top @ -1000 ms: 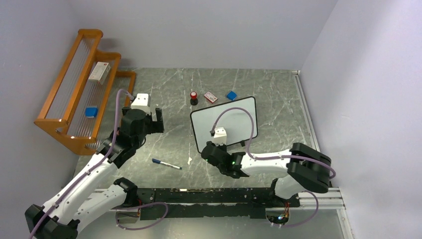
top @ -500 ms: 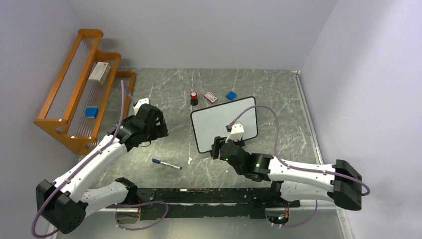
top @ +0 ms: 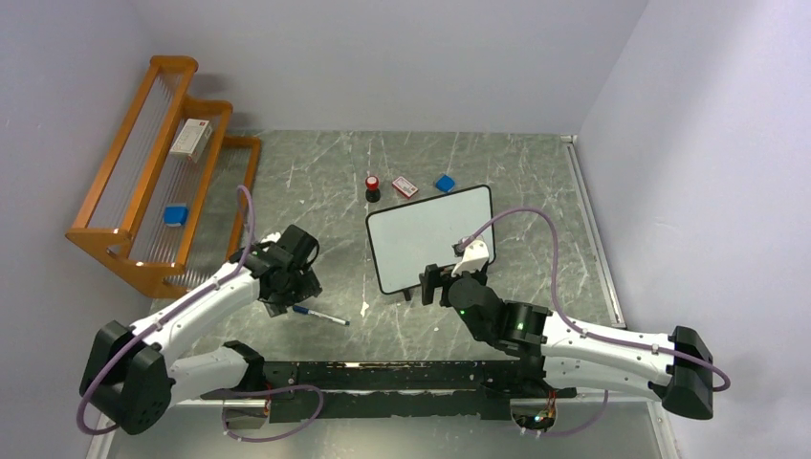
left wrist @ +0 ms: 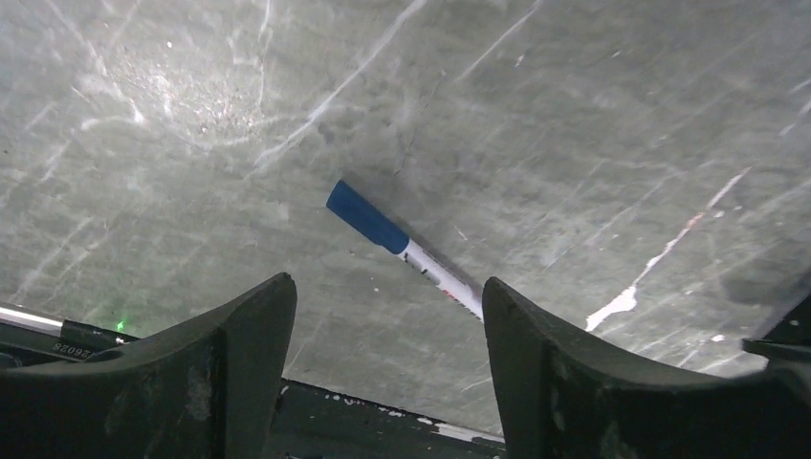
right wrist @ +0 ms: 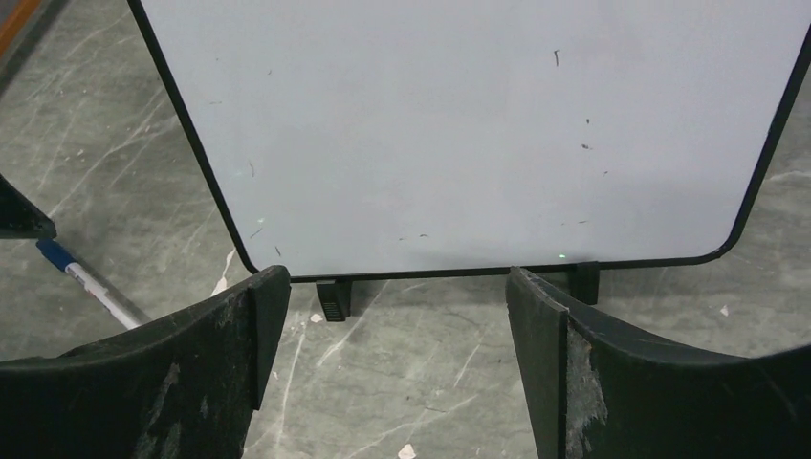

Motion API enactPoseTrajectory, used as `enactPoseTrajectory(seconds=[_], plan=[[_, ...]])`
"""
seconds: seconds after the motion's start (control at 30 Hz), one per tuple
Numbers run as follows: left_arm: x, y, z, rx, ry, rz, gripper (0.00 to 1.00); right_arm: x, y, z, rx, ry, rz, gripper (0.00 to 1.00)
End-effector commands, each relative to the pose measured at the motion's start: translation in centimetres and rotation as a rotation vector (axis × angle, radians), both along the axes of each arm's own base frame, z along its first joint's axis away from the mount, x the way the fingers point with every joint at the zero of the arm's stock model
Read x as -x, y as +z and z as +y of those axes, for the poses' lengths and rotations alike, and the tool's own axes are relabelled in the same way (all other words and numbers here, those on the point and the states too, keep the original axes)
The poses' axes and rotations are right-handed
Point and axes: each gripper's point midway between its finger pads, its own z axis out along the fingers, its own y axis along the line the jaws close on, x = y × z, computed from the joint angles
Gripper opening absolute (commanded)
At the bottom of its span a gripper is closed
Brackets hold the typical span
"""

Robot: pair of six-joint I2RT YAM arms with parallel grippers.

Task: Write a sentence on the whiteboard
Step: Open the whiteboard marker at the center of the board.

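Observation:
The whiteboard [top: 430, 239] stands on small black feet at the table's middle; its glossy face [right wrist: 478, 124] is blank apart from tiny specks, and no sentence is in view. A marker pen [top: 320, 316] with a blue cap [left wrist: 368, 218] and white body lies flat on the table to the board's left. My left gripper [left wrist: 387, 287] hovers just over the pen, open, with the pen's white end running behind the right fingertip. My right gripper [right wrist: 397, 277] is open at the board's near edge, holding nothing.
A wooden rack [top: 153, 172] at the far left holds a box and a blue block. Behind the board sit a red-capped item [top: 372, 186], a small card [top: 405, 186] and a blue block [top: 445, 183]. A white scrap [top: 365, 308] lies by the pen.
My left arm swung down from beside the rack to just over the pen. My right arm rose at the board's near edge and its jaws spread wider.

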Motion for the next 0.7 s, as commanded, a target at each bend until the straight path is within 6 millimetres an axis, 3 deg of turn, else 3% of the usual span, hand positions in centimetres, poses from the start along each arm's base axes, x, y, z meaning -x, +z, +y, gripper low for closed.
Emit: enactPoseTrajectory(seconds=[0.0,0.3,0.67], plan=[[0.2,-1.1,-1.5,0.074,0.057,0.043,0.71,-0.6,1.0,-0.6,0.027,-0.013,-0.067,0.87],[0.7,-3.8,-3.2,0.119,0.070,0.103,0.51,-0.8,1.1,-0.7,0.062,0.005,-0.101,0.87],[1.6,-6.3,-2.9,0.069,0.087,0.162,0.36,-0.5,1.3,0.0,0.047,0.063,-0.131,0.89]])
